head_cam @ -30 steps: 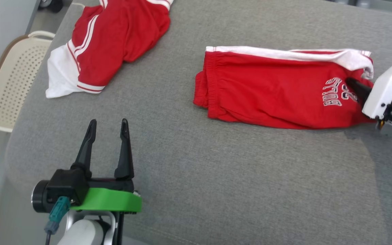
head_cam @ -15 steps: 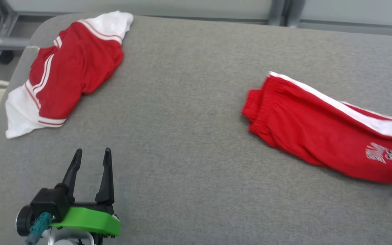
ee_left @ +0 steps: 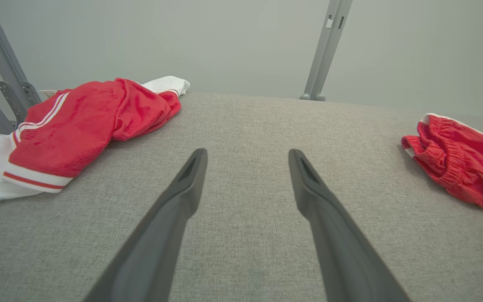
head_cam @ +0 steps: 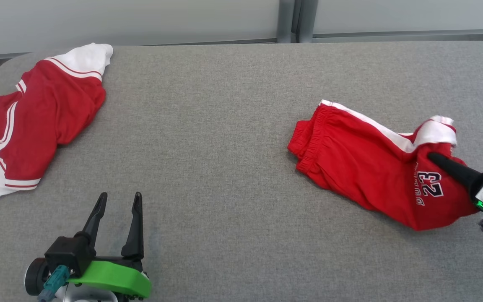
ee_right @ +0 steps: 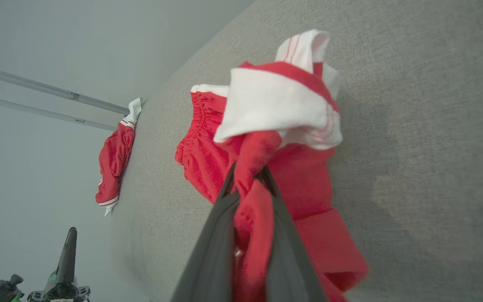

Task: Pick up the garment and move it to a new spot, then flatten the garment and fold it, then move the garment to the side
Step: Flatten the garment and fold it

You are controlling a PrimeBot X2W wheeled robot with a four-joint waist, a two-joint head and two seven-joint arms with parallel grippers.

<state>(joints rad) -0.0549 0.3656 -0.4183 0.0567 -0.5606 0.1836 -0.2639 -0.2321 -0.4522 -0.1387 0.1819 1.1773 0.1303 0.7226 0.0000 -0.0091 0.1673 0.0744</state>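
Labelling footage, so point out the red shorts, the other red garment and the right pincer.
red shorts (head_cam: 350, 167), head view, red leg panel
other red garment (head_cam: 48, 113), head view, red middle
right pincer (ee_right: 249, 173), right wrist view, between fingertips

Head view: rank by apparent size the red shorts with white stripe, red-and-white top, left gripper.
Largest, alike: red shorts with white stripe and red-and-white top, top cut off at edge.
Smallest: left gripper, though nearest camera.

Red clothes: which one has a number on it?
The red shorts on the robot's right, pinched by the right gripper, show a white 23. The other red garment shows white stripes but no number.
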